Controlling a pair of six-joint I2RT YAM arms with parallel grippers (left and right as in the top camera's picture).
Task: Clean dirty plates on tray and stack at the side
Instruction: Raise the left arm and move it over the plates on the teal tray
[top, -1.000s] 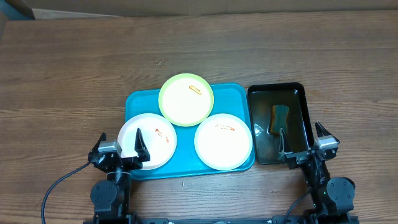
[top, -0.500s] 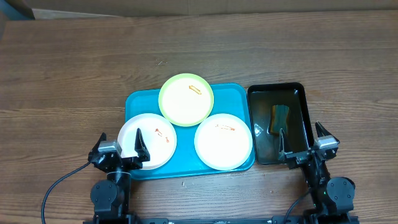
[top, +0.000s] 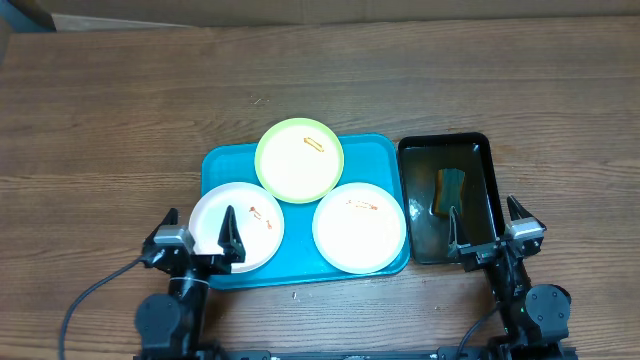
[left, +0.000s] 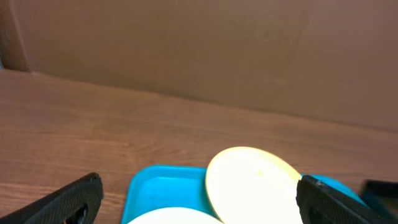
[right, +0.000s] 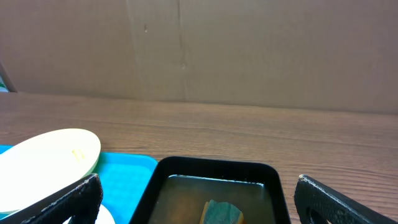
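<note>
Three plates lie on the teal tray (top: 226, 163). The yellow-green plate (top: 299, 160) is at the back, a white plate (top: 238, 228) at the front left and a white plate (top: 359, 227) at the front right; each has small orange-red smears. My left gripper (top: 196, 238) is open and empty at the near edge by the left white plate. Its wrist view shows the tray (left: 163, 186), the yellow-green plate (left: 252, 185) and a white plate's rim (left: 174, 216). My right gripper (top: 488, 232) is open and empty at the near end of the black tray.
A black tray (top: 482, 152) holding water and a green-and-yellow sponge (top: 449, 189) stands right of the teal tray; the right wrist view shows the black tray (right: 214, 168) and sponge (right: 222, 213). A brown cardboard wall (right: 249, 50) runs along the table's far edge.
My left arm has risen slightly. The plates and the right arm have not moved.
</note>
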